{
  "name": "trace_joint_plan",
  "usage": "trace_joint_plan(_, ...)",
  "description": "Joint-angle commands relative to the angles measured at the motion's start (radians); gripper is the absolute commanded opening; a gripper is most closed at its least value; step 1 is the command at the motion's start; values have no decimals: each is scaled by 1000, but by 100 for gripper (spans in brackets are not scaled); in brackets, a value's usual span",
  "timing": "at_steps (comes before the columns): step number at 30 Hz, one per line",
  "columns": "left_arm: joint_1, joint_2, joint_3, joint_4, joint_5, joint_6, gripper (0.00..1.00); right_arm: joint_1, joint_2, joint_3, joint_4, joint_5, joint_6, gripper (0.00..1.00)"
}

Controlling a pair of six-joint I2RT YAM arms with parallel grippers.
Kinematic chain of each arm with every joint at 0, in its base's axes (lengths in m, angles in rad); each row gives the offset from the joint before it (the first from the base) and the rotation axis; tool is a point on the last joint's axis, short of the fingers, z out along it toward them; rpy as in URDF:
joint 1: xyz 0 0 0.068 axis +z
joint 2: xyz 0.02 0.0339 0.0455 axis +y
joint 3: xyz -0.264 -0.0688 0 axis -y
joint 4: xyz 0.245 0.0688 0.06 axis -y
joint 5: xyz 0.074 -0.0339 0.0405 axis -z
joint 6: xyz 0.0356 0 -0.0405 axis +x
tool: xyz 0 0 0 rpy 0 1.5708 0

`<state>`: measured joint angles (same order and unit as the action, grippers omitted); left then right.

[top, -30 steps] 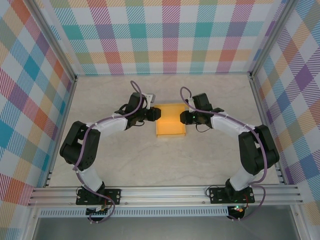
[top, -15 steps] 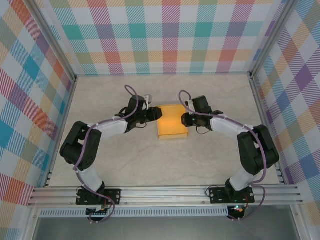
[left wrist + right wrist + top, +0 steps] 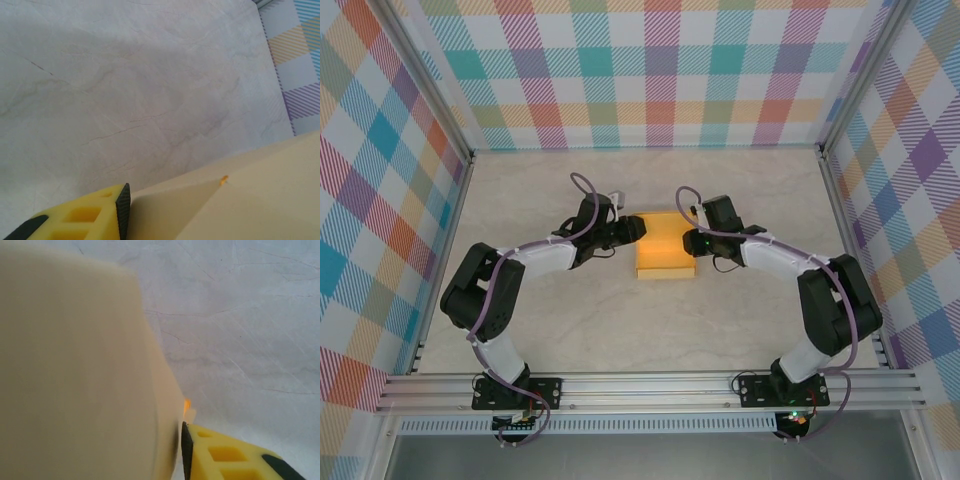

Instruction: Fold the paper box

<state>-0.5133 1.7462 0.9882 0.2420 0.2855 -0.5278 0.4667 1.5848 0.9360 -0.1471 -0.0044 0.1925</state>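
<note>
I see the yellow-orange thin-card paper box [image 3: 665, 246] lying mid-table on the pale marbled table top [image 3: 570, 320], with my left gripper [image 3: 626, 229] at its left edge and my right gripper [image 3: 691, 241] at its right edge. The left black pad [image 3: 123, 206] and the right black pad [image 3: 186, 452] both lie against card, but I cannot tell whether either pair of jaws clamps it. I judge it light, springy and easily creased, so I'd hold the flaps near their fold lines. I can read no print on it

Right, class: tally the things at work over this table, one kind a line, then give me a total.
Box: 1
Grippers: 2, the left gripper and the right gripper
Total: 3
</note>
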Motion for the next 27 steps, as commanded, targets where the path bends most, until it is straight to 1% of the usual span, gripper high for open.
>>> trace_joint_plan(1, -10, -2, 33, -32, -48, 120, 34, 11, -76, -33, 27, -15, -30, 39)
trace_joint_plan(3, -10, 1, 35, -34, -69, 164, 33, -4, -123, -64, 38, -33, -11, 46)
trace_joint_plan(6, -10, 4, 40, -33, -91, 235, 32, -32, -201, -115, 54, -101, 12, 51)
trace_joint_plan(9, -10, 6, 47, -33, -113, 278, 31, -38, -293, -169, 54, -150, 26, 56)
trace_joint_plan(10, -10, 9, 49, -27, -115, 293, 31, -40, -326, -184, 47, -159, 45, 60)
trace_joint_plan(12, -10, 11, 49, -18, -123, 318, 31, -49, -383, -203, 34, -153, 85, 65)
trace_joint_plan(14, -10, 17, 54, -12, -125, 353, 30, -71, -430, -202, 16, -186, 82, 67)
trace_joint_plan(15, -10, 18, 58, -12, -131, 371, 30, -99, -442, -193, 10, -224, 74, 69)
trace_joint_plan(17, -10, 23, 68, -12, -137, 399, 30, -195, -417, -141, -18, -369, 91, 72)
trace_joint_plan(19, -8, 24, 85, -19, -127, 423, 32, -291, -336, -34, -109, -520, 106, 71)
trace_joint_plan(20, -8, 19, 89, -21, -123, 425, 35, -316, -286, 20, -154, -552, 96, 71)
trace_joint_plan(21, -5, 12, 92, -21, -118, 424, 40, -334, -246, 76, -202, -593, 79, 70)
trace_joint_plan(22, -2, 1, 90, -20, -113, 416, 45, -343, -202, 125, -237, -618, 64, 69)
trace_joint_plan(24, 5, -21, 88, -26, -86, 403, 54, -349, -151, 198, -294, -623, 67, 68)
trace_joint_plan(27, 15, -64, 72, -45, -62, 386, 60, -350, -110, 236, -319, -621, 135, 67)
